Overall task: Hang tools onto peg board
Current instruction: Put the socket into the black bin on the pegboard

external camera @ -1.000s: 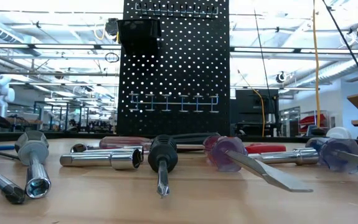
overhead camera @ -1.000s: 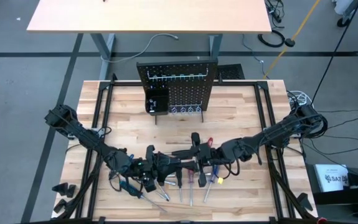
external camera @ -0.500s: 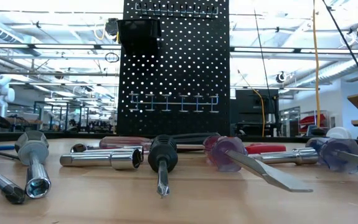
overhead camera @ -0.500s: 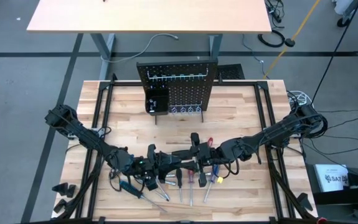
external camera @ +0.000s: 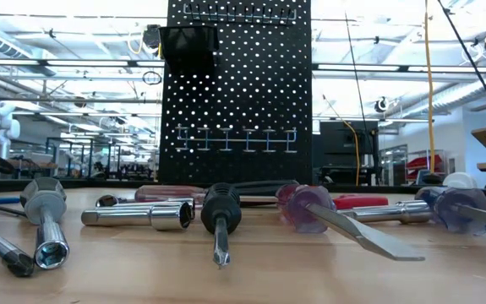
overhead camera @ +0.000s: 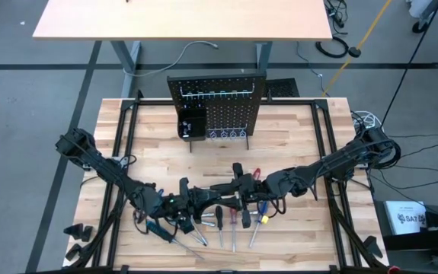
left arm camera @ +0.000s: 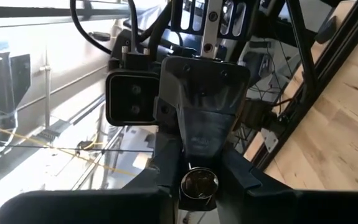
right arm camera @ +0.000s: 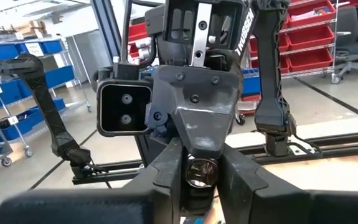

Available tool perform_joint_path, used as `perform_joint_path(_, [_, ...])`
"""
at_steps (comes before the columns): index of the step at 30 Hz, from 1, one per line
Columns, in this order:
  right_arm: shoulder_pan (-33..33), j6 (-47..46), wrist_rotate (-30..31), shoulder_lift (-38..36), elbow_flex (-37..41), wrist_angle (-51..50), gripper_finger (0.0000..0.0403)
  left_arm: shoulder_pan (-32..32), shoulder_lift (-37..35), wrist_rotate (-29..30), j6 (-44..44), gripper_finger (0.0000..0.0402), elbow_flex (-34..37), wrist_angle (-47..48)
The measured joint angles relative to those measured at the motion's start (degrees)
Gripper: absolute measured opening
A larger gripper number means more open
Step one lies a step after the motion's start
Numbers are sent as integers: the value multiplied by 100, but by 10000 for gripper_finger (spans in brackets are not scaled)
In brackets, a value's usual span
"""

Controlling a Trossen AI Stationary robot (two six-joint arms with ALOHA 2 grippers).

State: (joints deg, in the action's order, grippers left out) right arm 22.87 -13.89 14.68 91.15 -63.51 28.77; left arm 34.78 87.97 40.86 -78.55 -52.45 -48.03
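Observation:
My two grippers meet tip to tip above the table's near middle. My left gripper (overhead camera: 212,200) comes from the left and my right gripper (overhead camera: 241,196) from the right. Between them is a short silvery round tool, seen end-on in the left wrist view (left arm camera: 198,185) and in the right wrist view (right arm camera: 200,173). Both grippers are shut on it. The black peg board (overhead camera: 217,106) stands upright at the table's far side with a row of hooks (external camera: 236,138) and a small black bin (overhead camera: 191,123). Other tools (overhead camera: 230,222) lie on the table under the grippers. My left gripper pinches one end of the silvery tool (left arm camera: 198,185) between its two fingers, coming level from the table's left. The tool runs along the fingers, not across them. It is clear of the table. My right gripper pinches the opposite end (right arm camera: 200,173) between its two fingers, coming level from the table's right, in line with the tool. The tool spans the short gap between both grippers, above the tools on the table.
Several screwdrivers and metal sockets lie in a row near the table's front edge (external camera: 221,215), right below the grippers. A black frame (overhead camera: 119,152) runs around the tabletop. Bare wood (overhead camera: 279,144) lies between the tools and the peg board.
My left gripper has closed its fingers on the near end of the silvery tool that my right gripper holds. Both arms have stayed in place, and the tools on the table have not moved.

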Motion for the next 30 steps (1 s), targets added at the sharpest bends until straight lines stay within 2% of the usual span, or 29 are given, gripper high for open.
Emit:
perform_joint_path(10, [19, 282, -186, -129, 32, -362, 109, 223, -46, 619, 8, 60, -16, -58])
perform_joint_path(13, [18, 291, -155, -411, 33, -859, 120, 331, -118, 986, 78, 60, -22, -1])
perform_joint_path(16, [15, 280, -61, -648, 22, -1428, 125, 490, -261, 1630, 358, 60, -15, 12])
perform_joint_path(21, [135, 152, 620, -874, 22, -2375, 122, 649, -648, 3129, 1004, 60, -13, 122])
perform_joint_path(26, [214, -3, 1314, -879, 23, -2941, 122, 518, -1373, 3554, 1480, 60, -15, 356])
perform_joint_path(30, [212, -86, 1403, -875, 22, -3107, 122, 81, -1955, 3605, 2026, 60, -15, 611])
